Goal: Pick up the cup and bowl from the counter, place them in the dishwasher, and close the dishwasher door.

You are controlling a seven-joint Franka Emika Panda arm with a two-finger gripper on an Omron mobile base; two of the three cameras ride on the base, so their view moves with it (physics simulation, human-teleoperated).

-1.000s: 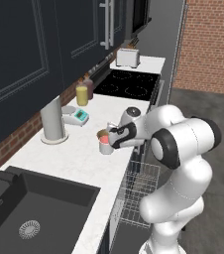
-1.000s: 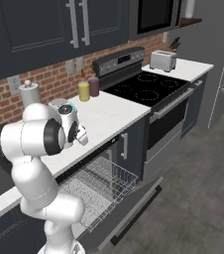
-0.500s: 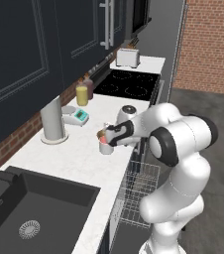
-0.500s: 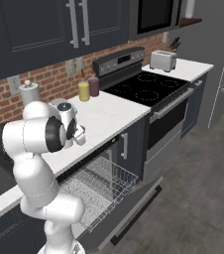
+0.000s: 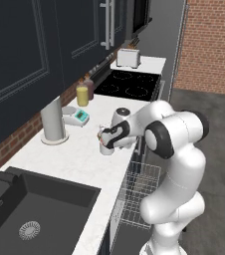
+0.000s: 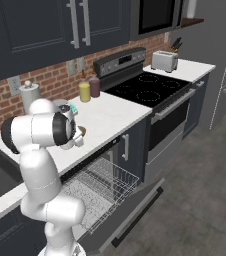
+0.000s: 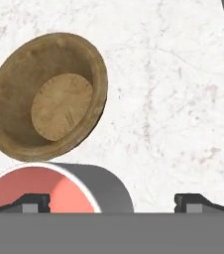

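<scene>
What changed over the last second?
The end effector kept lowering toward the cup on the counter, jaws open, nothing gripped. The cup, the bowl beside it, and the dishwasher's pulled-out rack stayed put.

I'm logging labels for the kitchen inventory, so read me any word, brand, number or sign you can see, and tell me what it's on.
No readable text anywhere in these pictures.
Small teal-and-white device on the white marbled counter: face too small and blurred to read.
Yellow jar, silver toaster, tan wooden bowl, pale cup with salmon-red inside: no markings visible.
</scene>
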